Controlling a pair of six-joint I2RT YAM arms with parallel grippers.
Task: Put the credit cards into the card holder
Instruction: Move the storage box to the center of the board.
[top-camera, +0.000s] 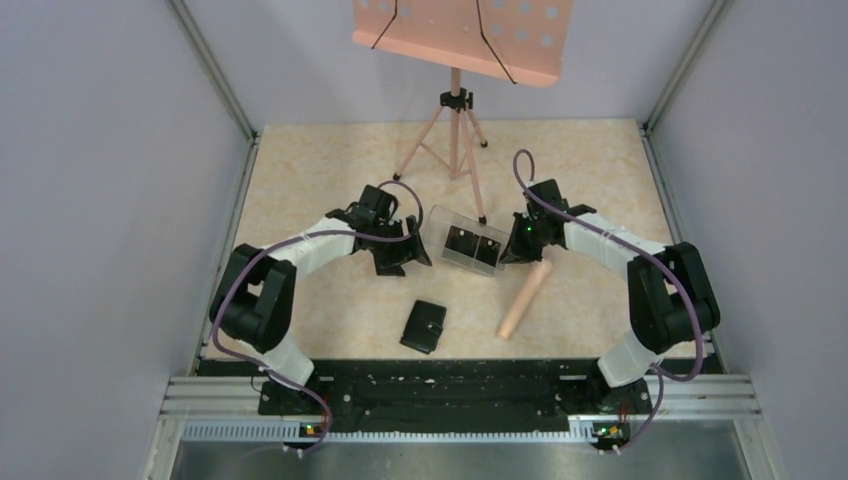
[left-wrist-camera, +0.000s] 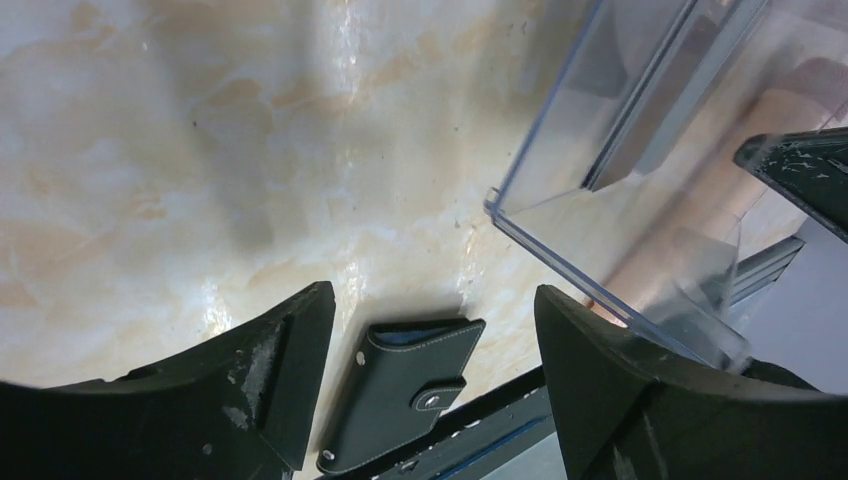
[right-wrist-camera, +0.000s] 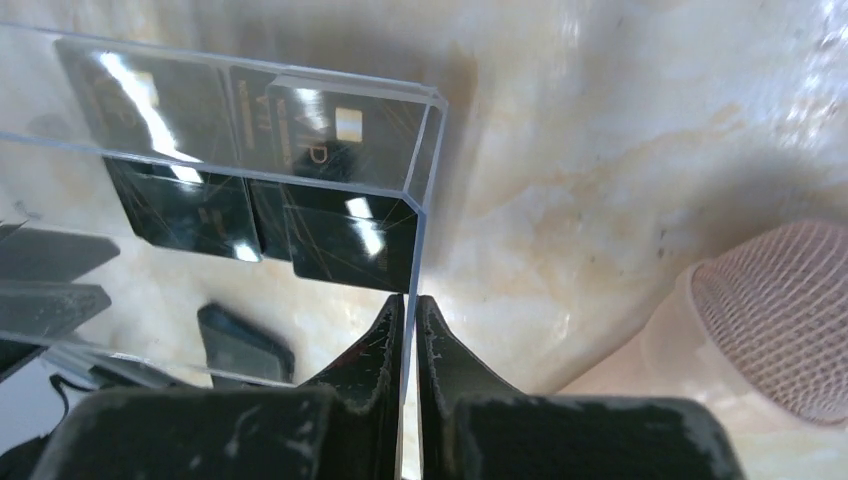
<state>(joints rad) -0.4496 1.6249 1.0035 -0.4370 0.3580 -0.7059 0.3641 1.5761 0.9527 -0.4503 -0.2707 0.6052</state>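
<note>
Right hand (right-wrist-camera: 411, 335) tight on clear box (right-wrist-camera: 424, 160); credit cards (right-wrist-camera: 350, 240) legible only here

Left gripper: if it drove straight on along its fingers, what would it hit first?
Probably bare table: the open left gripper aims between the card holder and the clear box; depth is unclear.

A clear plastic box (top-camera: 436, 232) is being supported by the marbled table (top-camera: 330, 170), a pale cylinder (top-camera: 525, 298) being rested just beside it, a pink music stand (top-camera: 440, 30) being displayed behind.
</note>
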